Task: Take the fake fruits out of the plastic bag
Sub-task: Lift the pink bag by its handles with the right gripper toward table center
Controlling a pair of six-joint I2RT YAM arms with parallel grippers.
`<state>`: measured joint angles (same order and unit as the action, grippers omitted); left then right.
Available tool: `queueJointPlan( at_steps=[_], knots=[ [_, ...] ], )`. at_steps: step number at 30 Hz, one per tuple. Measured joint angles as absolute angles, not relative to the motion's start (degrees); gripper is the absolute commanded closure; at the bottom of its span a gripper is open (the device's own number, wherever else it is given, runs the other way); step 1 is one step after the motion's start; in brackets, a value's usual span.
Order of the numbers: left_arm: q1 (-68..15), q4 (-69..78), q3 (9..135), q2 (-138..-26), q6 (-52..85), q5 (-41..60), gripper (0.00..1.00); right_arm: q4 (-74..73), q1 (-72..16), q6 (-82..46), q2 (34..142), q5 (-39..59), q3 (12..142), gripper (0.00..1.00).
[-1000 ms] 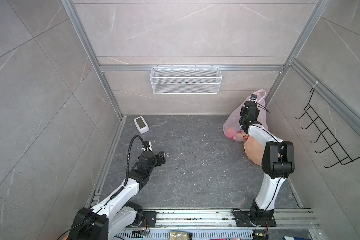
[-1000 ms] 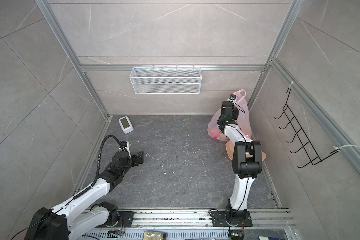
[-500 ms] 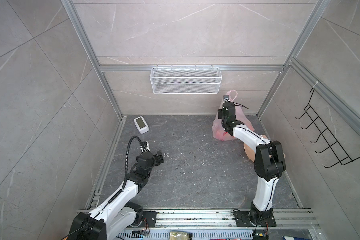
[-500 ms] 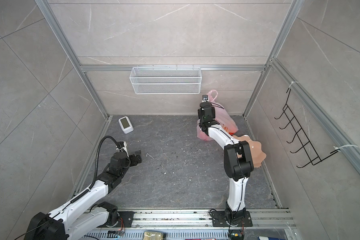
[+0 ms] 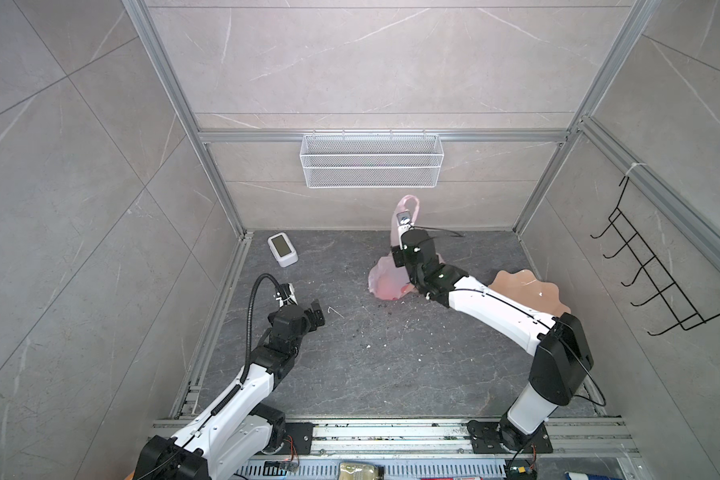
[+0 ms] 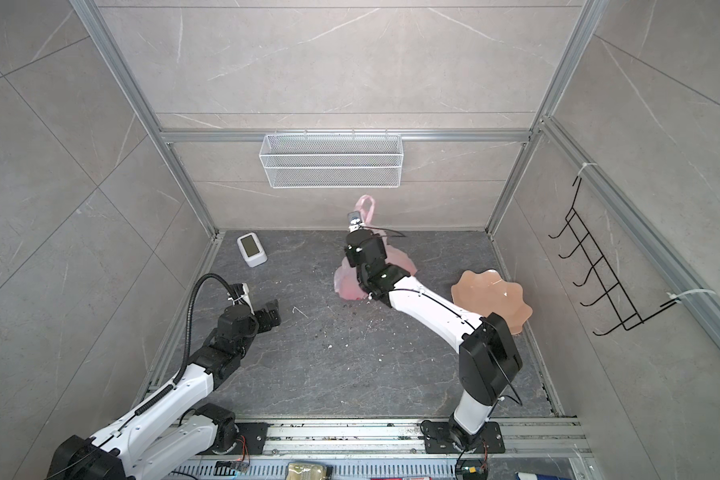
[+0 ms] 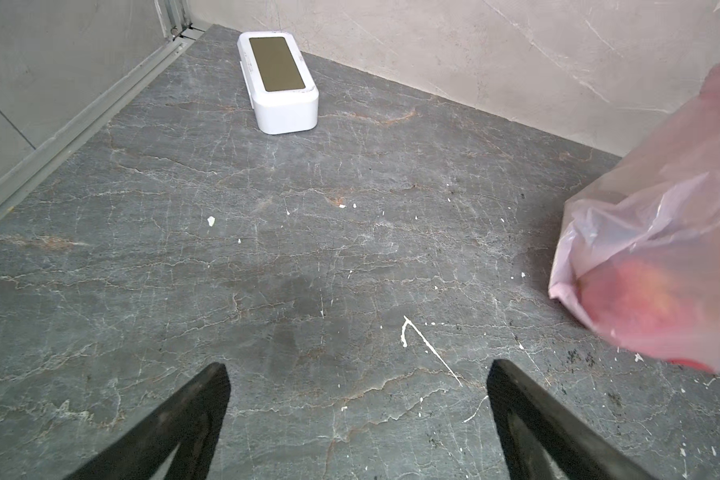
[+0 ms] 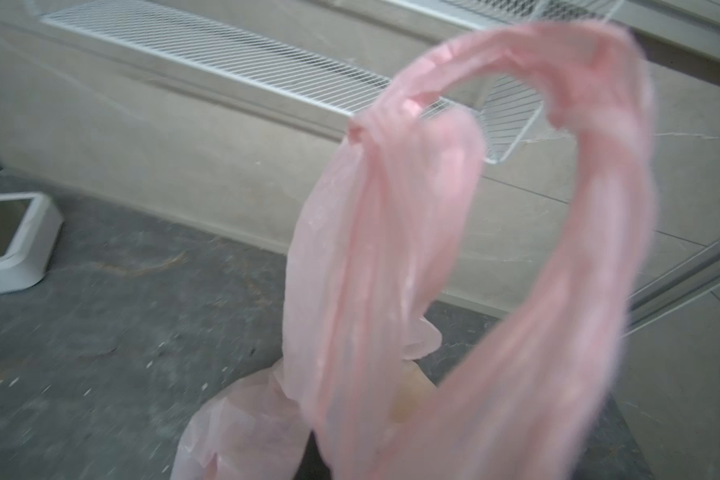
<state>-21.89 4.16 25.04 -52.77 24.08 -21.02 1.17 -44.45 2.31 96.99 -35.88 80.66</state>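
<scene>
Holding plastic bag (image 5: 381, 279) aloft — right gripper (image 5: 401, 235) clamped.

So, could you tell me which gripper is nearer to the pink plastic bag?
Right. The right gripper is shut on the plastic bag at its handle; the left gripper stands open, clear of the bag, to its left in both top views.

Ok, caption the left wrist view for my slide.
Open left gripper above the grey tabletop, white box beyond, pink plastic bag holding a reddish fake fruit.
</scene>
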Motion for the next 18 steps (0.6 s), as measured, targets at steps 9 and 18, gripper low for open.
queueJointPlan(
  at_steps=[9,18],
  knots=[
    [-21.9,2.6,25.0,-51.2,24.9,-22.5,0.00,10.9,-61.2,-3.9,96.8,-43.5,76.7,0.91],
    [-21.9,-1.1,26.0,-52.9,27.3,-22.4,0.01,17.8,-65.8,-8.7,93.4,-42.9,75.2,0.15]
  ],
)
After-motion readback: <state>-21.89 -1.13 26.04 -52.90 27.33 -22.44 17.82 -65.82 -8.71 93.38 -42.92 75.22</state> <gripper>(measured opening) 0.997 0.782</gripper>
